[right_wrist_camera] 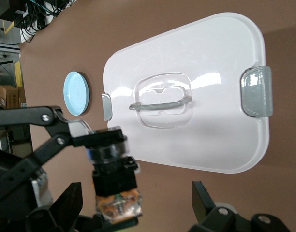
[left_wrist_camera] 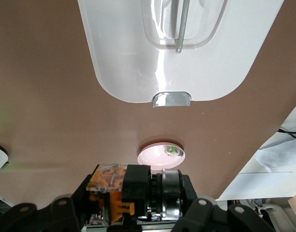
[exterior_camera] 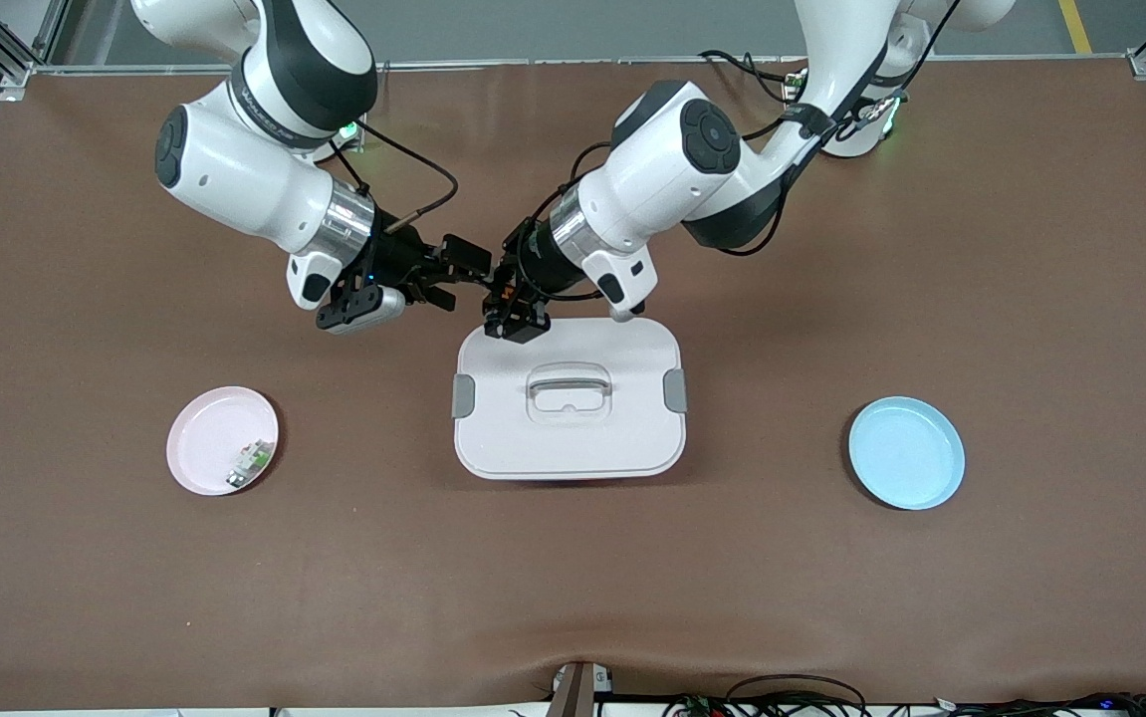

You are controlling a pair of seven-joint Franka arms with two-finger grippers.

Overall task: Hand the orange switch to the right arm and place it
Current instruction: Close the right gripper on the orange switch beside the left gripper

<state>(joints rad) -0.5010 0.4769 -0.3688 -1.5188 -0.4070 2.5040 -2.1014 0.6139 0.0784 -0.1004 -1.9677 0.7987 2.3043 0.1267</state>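
Note:
The orange switch [exterior_camera: 493, 287] is a small black body with an orange-marked rear, held in the air between the two grippers. My left gripper [exterior_camera: 516, 304] is shut on it, as the left wrist view shows [left_wrist_camera: 133, 193]. My right gripper [exterior_camera: 445, 275] is open. In the right wrist view its fingers [right_wrist_camera: 70, 203] stand wide apart on either side of the switch [right_wrist_camera: 114, 181] without touching it. Both grippers hang over the table at the edge of the white box that lies toward the robots' bases.
A white lidded box [exterior_camera: 573, 443] with a handle sits mid-table. A pink plate [exterior_camera: 204, 433] holding a small green-white-grey part [exterior_camera: 252, 460] lies toward the right arm's end. A blue plate [exterior_camera: 906, 452] lies toward the left arm's end.

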